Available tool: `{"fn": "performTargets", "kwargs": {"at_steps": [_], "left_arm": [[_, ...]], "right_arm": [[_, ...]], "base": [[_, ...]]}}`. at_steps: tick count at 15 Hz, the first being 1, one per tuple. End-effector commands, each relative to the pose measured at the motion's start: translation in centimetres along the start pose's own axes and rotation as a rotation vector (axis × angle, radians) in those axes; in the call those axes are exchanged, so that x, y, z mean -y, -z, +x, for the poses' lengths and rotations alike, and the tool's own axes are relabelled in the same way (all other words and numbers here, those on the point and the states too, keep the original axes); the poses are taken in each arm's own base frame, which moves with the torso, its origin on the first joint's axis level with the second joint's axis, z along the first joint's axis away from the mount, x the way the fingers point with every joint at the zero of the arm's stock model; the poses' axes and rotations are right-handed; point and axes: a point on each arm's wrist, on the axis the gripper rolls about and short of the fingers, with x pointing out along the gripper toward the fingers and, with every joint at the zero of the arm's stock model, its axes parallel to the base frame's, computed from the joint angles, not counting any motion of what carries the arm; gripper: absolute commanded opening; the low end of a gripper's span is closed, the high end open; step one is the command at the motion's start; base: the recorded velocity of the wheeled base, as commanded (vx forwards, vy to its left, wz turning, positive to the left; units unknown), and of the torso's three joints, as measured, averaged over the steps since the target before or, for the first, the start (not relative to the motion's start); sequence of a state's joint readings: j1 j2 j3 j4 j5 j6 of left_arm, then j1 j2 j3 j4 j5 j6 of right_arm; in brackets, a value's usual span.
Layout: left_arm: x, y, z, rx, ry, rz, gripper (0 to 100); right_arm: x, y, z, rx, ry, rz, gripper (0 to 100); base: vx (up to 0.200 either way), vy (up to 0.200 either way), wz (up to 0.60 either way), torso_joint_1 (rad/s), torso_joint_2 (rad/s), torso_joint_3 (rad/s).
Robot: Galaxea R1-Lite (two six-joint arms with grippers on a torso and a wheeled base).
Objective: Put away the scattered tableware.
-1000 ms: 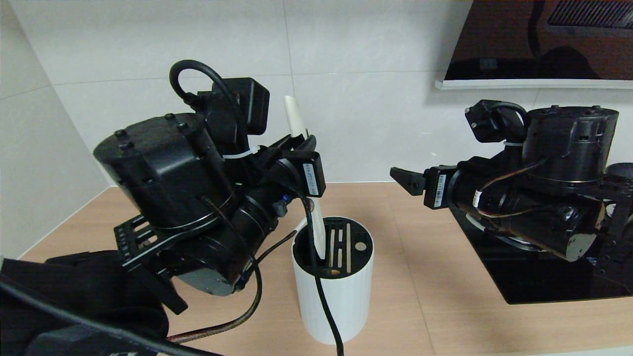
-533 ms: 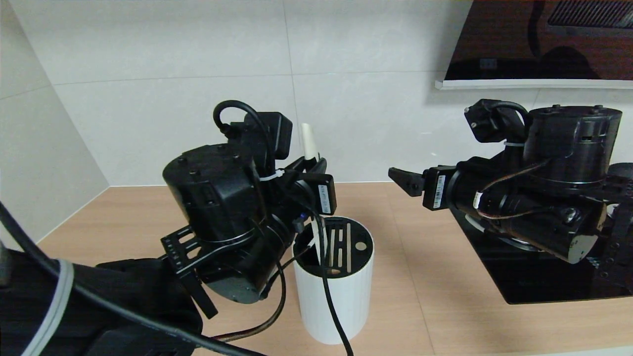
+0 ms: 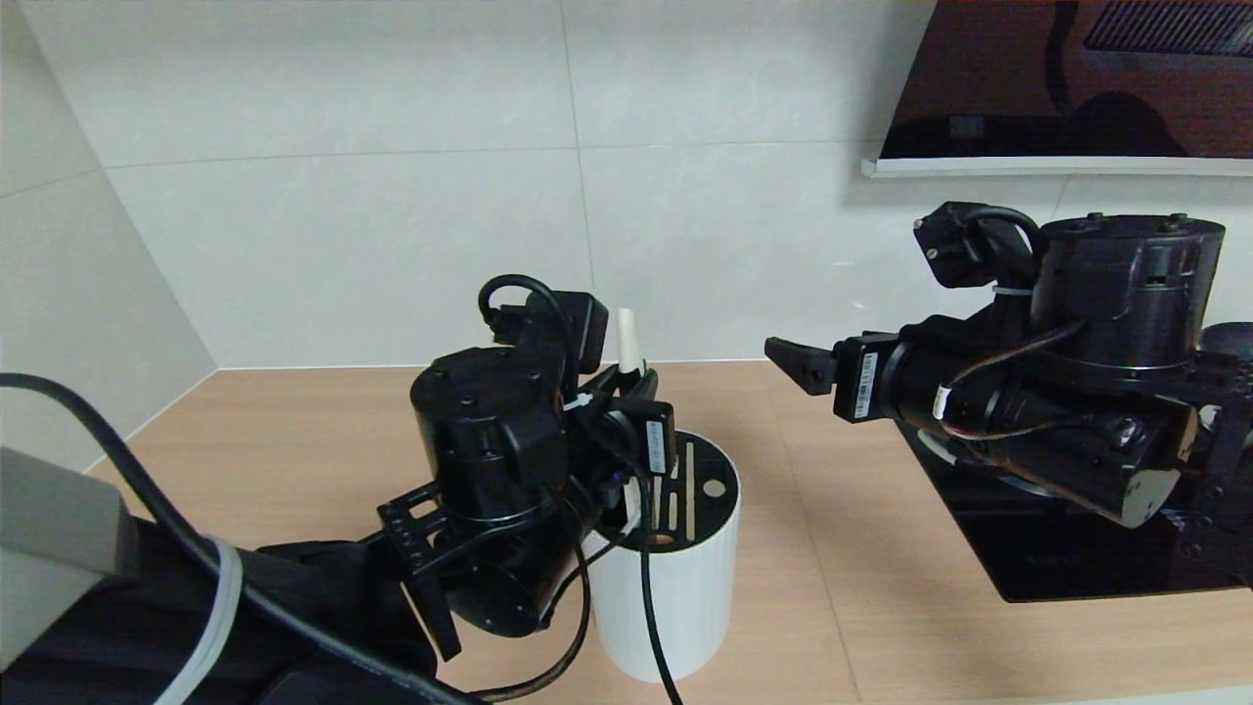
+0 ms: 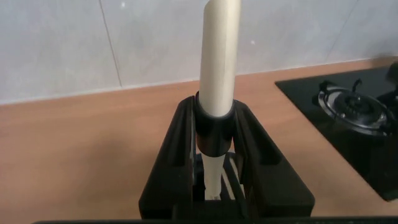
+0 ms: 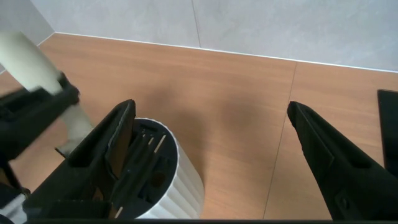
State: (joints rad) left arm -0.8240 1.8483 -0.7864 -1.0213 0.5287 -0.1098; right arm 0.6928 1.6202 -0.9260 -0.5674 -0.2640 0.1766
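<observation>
A white cylindrical holder (image 3: 690, 597) with a black slotted top stands on the wooden counter, and is also seen from above in the right wrist view (image 5: 177, 186). My left gripper (image 3: 638, 416) is just above its rim, shut on a cream-handled utensil (image 3: 626, 341) that stands upright with its lower end down in a slot. In the left wrist view the handle (image 4: 219, 59) rises between the fingers of that gripper (image 4: 214, 165). My right gripper (image 5: 214, 158) hangs open and empty above the counter, to the right of the holder, its fingertip (image 3: 786, 352) pointing left.
A black gas hob (image 3: 1067, 558) is set into the counter at the right, its burner (image 4: 353, 104) showing in the left wrist view. A dark range hood (image 3: 1077, 88) hangs above it. White tiled walls close the back and left. Bare counter (image 3: 294, 421) lies left of the holder.
My left arm has come down and to the right, sinking the utensil deeper into the holder. The right arm has barely moved.
</observation>
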Motion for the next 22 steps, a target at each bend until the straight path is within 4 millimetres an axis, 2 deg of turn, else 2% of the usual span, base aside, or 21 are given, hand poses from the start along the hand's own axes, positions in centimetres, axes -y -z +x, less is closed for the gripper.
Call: {"fn": "performTargets", "kwargs": {"at_steps": [1,5,13,14,18,22], "left_arm": [[0.3,1.3,0.2,-0.036,0.005,0.020,0],[0.4,3.3,0.5,-0.094,0.004,0.055,0],[0.1,3.5,0.0,-0.108,0.026,0.061,0],[0.1,3.5,0.0,-0.108,0.026,0.061,100],[0.1,3.4,0.0,-0.105,0.026,0.060,100],[-0.1,2.5,-0.7,-0.089,0.045,0.047,100]], "right_arm": [[0.0,0.1,0.0,-0.002,0.000,-0.001,100],[0.0,0.1,0.0,-0.002,-0.002,-0.001,100],[-0.1,0.1,0.0,-0.004,-0.003,-0.001,100],[0.0,0.2,0.0,-0.005,-0.003,-0.002,100],[0.0,0.2,0.0,-0.007,-0.003,-0.002,100],[0.0,0.2,-0.1,-0.005,-0.003,-0.002,100]], "base": [[0.000,0.000,0.00,0.000,0.00,0.000],[0.000,0.000,0.00,0.000,0.00,0.000],[0.000,0.000,0.00,0.000,0.00,0.000],[0.000,0.000,0.00,0.000,0.00,0.000],[0.000,0.000,0.00,0.000,0.00,0.000],[0.000,0.000,0.00,0.000,0.00,0.000]]}}
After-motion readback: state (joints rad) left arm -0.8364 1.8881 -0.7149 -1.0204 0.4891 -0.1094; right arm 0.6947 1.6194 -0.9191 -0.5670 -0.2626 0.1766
